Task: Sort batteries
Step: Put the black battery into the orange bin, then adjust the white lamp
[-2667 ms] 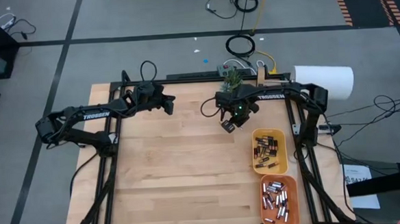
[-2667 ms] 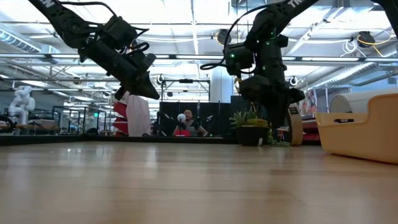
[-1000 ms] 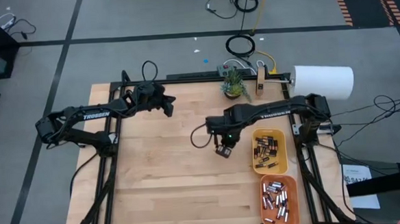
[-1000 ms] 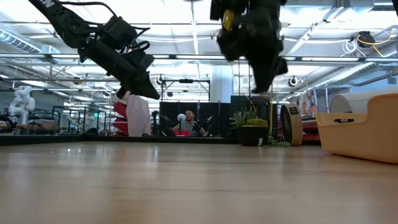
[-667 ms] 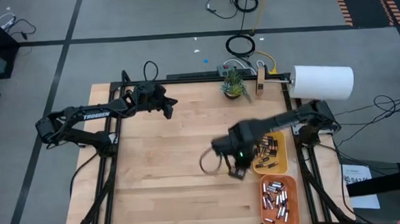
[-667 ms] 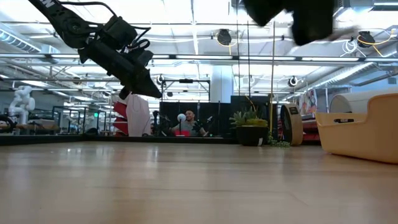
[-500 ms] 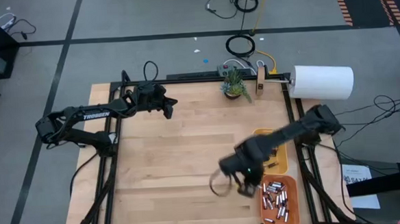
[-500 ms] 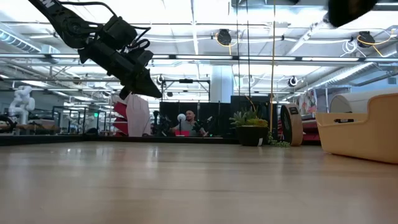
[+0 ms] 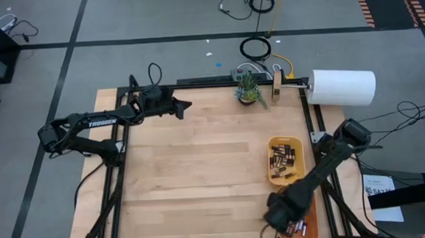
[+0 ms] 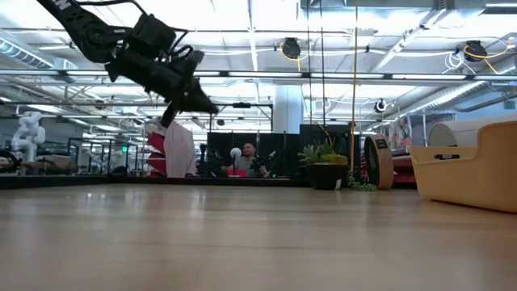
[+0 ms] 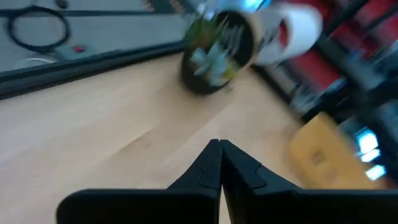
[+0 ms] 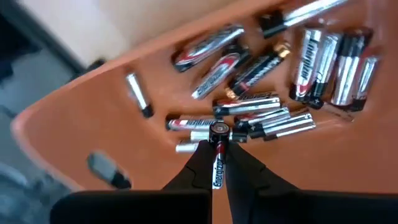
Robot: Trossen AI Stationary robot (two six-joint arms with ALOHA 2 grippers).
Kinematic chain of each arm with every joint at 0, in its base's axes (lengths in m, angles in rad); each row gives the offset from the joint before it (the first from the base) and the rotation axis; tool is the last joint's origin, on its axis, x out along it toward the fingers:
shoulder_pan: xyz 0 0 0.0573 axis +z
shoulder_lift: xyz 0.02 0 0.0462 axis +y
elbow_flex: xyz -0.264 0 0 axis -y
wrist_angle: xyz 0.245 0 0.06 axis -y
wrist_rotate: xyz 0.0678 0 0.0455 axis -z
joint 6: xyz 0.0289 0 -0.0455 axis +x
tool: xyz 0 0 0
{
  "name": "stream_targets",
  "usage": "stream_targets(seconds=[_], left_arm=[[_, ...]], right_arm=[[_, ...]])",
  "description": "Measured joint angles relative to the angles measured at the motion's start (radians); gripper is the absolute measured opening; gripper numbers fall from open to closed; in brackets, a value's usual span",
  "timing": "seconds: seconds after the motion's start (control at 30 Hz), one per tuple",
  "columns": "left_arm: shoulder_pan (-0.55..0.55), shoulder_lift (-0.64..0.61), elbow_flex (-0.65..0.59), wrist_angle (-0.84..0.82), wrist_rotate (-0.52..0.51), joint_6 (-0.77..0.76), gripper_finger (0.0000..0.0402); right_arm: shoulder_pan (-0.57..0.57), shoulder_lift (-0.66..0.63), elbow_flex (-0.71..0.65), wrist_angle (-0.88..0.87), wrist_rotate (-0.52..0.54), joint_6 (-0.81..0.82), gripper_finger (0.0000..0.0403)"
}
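Note:
My right gripper (image 12: pixel 217 149) hangs over the orange tray (image 12: pixel 93 118) at the table's near right corner, shut on one battery (image 12: pixel 217 167). Several silvery and dark batteries (image 12: pixel 261 112) lie loose on that tray's floor. In the high view the right arm covers most of the orange tray (image 9: pixel 310 223), with my right gripper (image 9: pixel 280 226) at its near left part. The yellow tray (image 9: pixel 285 159) beyond it holds several batteries too. My left gripper (image 9: pixel 186 106) is shut on nothing, high above the table's far left part (image 10: pixel 206 103). My right gripper pinches the battery between its two fingers, which lie along its length. The battery's round end (image 12: pixel 218 129) sticks out past the fingertips. The fingers slant down from above, and the battery is lifted clear above the batteries in the orange tray.
A small potted plant (image 9: pixel 249 91) and a wooden block (image 9: pixel 277 83) stand at the table's far edge, with a white roll (image 9: pixel 344 88) beyond the far right corner. Bare wood (image 9: pixel 194 178) spreads across the table's middle and left. A person sits in the room behind (image 10: pixel 246 158).
My right gripper has swung from the table's middle toward the near right corner, and now hangs over the orange tray, still shut on the battery. My left gripper has stayed in place but has rolled and tipped up toward level.

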Motion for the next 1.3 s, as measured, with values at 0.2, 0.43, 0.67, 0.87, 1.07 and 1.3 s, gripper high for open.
stream_targets(seconds=[0.2,0.43,0.67,0.87,1.07,1.3], left_arm=[[-0.037,0.000,0.000,0.212,0.020,-0.101,0.0011],[-0.097,0.000,0.049,0.120,0.002,-0.099,0.0034],[-0.170,0.000,0.139,-0.029,-0.007,-0.109,0.0136],[-0.186,0.001,0.299,-0.170,-0.006,-0.078,0.0189],[-0.179,0.106,0.606,-0.408,0.006,0.059,0.0192],[-0.156,0.438,1.034,-0.581,0.199,0.216,0.0192]], right_arm=[[0.128,-0.106,-0.102,0.043,0.240,0.336,0.0028],[0.238,-0.155,-0.111,0.056,0.340,0.374,0.0121],[0.282,-0.155,-0.111,0.039,0.399,0.271,0.0210],[0.313,-0.191,-0.094,0.003,0.395,0.283,0.0232],[0.339,-0.340,-0.081,-0.032,0.660,0.436,0.0221],[0.329,-0.468,-0.080,-0.064,1.013,0.600,0.0211]])
